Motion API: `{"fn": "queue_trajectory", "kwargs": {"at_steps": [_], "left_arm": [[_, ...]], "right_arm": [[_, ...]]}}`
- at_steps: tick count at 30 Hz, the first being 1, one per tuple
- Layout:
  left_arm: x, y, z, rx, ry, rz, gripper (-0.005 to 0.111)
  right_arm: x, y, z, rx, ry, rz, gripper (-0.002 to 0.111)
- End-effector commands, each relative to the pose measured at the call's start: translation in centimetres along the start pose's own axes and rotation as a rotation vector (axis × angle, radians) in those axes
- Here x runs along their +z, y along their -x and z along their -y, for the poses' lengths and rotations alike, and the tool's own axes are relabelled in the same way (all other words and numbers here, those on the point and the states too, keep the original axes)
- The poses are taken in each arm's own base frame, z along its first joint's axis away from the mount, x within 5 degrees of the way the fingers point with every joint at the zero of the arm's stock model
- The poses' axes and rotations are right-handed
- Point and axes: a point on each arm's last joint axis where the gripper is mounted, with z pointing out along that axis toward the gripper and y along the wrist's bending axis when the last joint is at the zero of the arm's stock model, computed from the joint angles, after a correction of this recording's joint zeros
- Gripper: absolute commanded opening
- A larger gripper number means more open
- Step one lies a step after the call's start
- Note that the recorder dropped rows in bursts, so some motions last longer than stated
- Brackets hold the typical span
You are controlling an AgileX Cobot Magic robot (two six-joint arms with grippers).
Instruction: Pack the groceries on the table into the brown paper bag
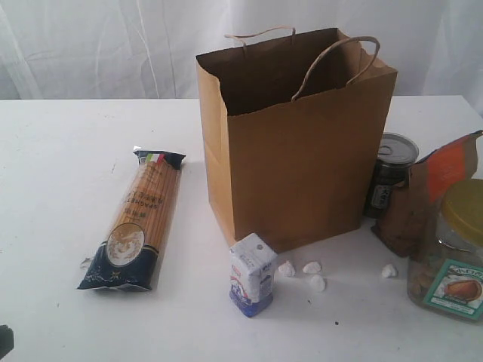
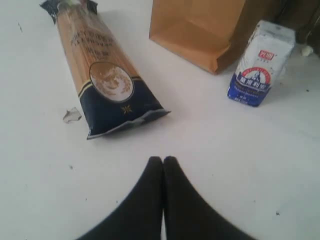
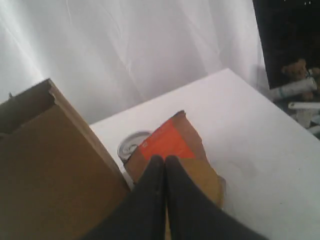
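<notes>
The brown paper bag (image 1: 302, 151) stands upright and open in the middle of the white table (image 1: 53, 188). Left of it lies the spaghetti packet (image 1: 139, 219). A blue-white carton (image 1: 251, 274) stands at the bag's front corner, with small white lumps (image 1: 311, 268) beside it. To the right are a dark tin can (image 1: 391, 173), the orange-labelled pouch (image 1: 430, 196) and a yellow-lidded jar (image 1: 453, 249). My left gripper (image 2: 163, 160) is shut and empty above bare table, short of the spaghetti packet (image 2: 100, 70) and carton (image 2: 260, 65). My right gripper (image 3: 164, 159) is shut and empty, over the pouch (image 3: 175, 142) beside the bag (image 3: 45, 170).
A white curtain (image 1: 90, 45) hangs behind the table. A small clear plastic scrap (image 2: 71, 115) lies by the spaghetti's near end. Past the table's right edge is a dark area with a teddy bear (image 3: 297, 70). The can's lid (image 3: 131, 144) shows behind the pouch.
</notes>
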Motion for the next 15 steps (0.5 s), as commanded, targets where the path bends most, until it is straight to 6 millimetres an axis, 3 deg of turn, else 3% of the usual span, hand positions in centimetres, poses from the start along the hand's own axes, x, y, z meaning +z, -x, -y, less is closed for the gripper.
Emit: {"fn": "queue_trajectory", "kwargs": {"at_steps": [1,2,4,5,6,10,15], "left_arm": [[-0.4,0.1,0.0,-0.002,-0.014,0.058,0.0],[-0.4,0.1,0.1,-0.002,-0.015,0.064,0.0],[-0.5,0.1,0.1,-0.002,-0.015,0.066,0.0],[-0.5,0.1,0.1,-0.002,-0.015,0.066,0.0],[-0.5,0.1,0.1,-0.002,-0.015,0.066,0.0],[-0.5,0.1,0.1,-0.002,-0.015,0.066,0.0],[-0.5,0.1,0.1,-0.002,-0.015,0.066,0.0]], "right_arm": [[1.3,2.4,-1.2,-0.074,-0.014,-0.216,0.008],[1.6,2.8,-1.4,-0.09,-0.018,-0.274,0.015],[2.7,3.6,-1.8,-0.128,-0.021,-0.431,0.042],[3.4,4.1,-2.0,-0.138,-0.027,-0.496,0.062],[3.8,4.4,-2.1,-0.156,-0.026,-0.522,0.068],[6.4,5.6,-2.3,-0.223,-0.022,-0.596,0.072],[8.0,5.7,-2.6,-0.201,-0.012,-0.736,0.072]]}}
